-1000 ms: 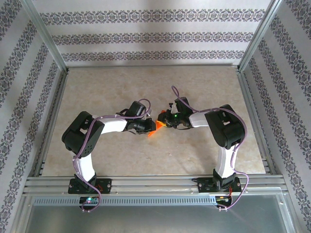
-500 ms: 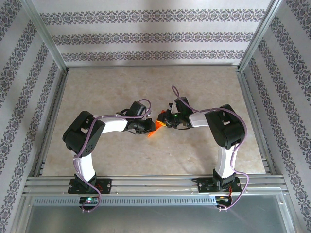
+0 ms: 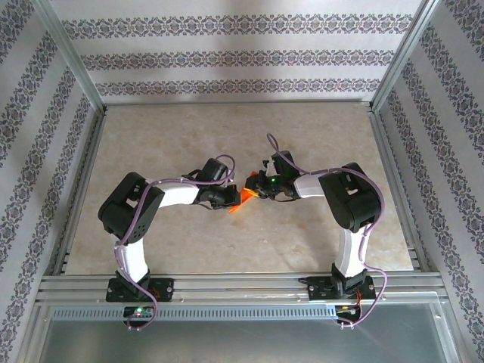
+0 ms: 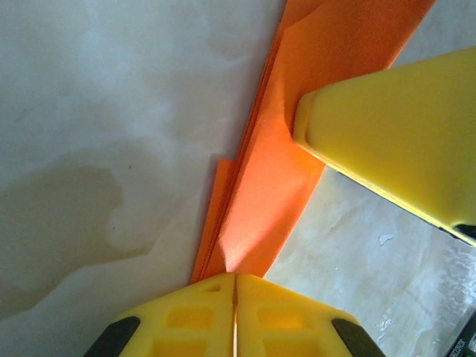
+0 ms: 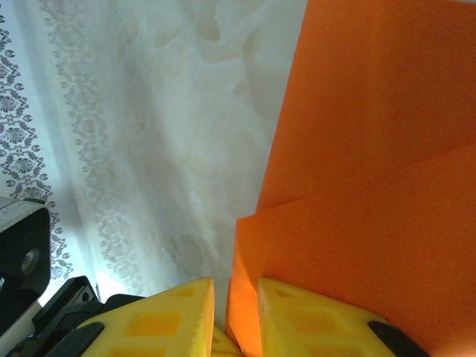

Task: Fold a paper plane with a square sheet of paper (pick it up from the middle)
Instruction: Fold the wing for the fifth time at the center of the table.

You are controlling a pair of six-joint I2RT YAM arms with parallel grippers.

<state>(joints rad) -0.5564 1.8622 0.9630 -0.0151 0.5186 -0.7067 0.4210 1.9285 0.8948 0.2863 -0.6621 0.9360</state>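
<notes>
L jaws pinch paper plane [image 4: 268,193] — R jaws straddle it, grip unclear.

Bright, even light; the paper plane [image 4: 268,193] looks soft close up.

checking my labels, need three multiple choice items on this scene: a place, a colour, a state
1. Where is the folded paper? A) gripped between the left fingers and the right fingers B) flat at the far left corner C) on the near rail
2. What colour are those fingers? A) black B) yellow C) white
3. How do the left fingers stand? A) wide open B) half open, empty C) shut on the paper
1 A: each wrist view shows it in its own fingers. 2 B: both wrist views show yellow. 3 C: their tips meet, pinching the paper's end.
</notes>
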